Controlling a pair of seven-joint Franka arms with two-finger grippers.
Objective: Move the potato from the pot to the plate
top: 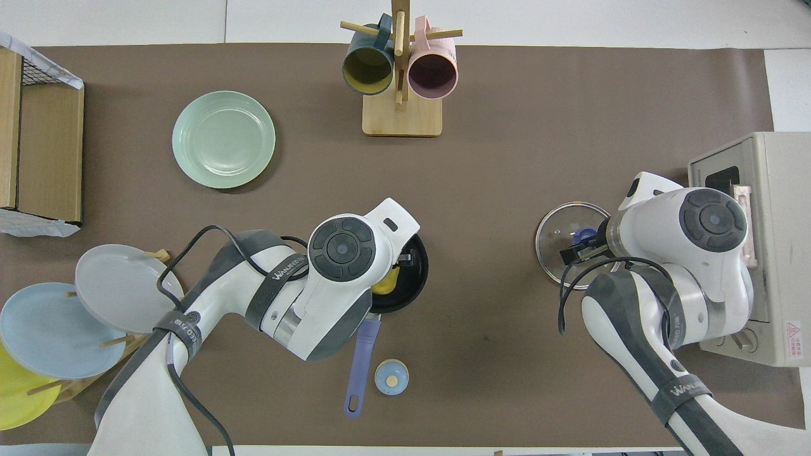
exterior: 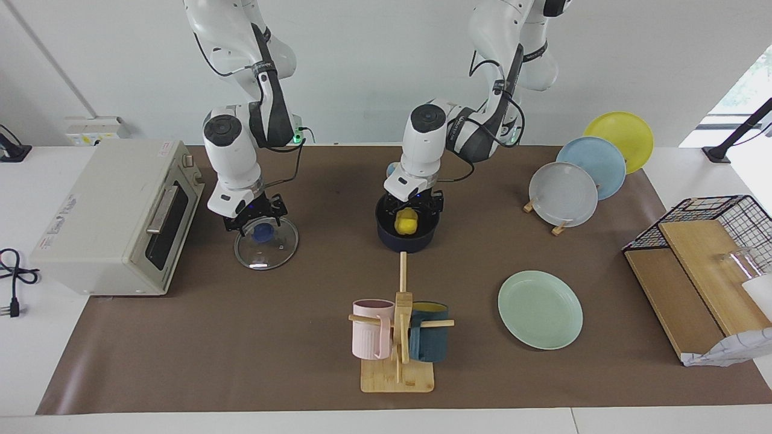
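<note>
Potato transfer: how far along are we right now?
Done: the glass lid is off the pot, flat on the mat under the right gripper, whose fingers stand apart over its blue knob. In hand: the left gripper is down in the pot, open astride the potato, which has not been lifted. Left: grip it, lift it, and set it on the bare mint-green plate.

Both arms: glossy white shells, dark grey joint sections with round grey caps, black cables looped outside, "WANJEED" lettering on black bands. Black end effectors, green base LEDs.
</note>
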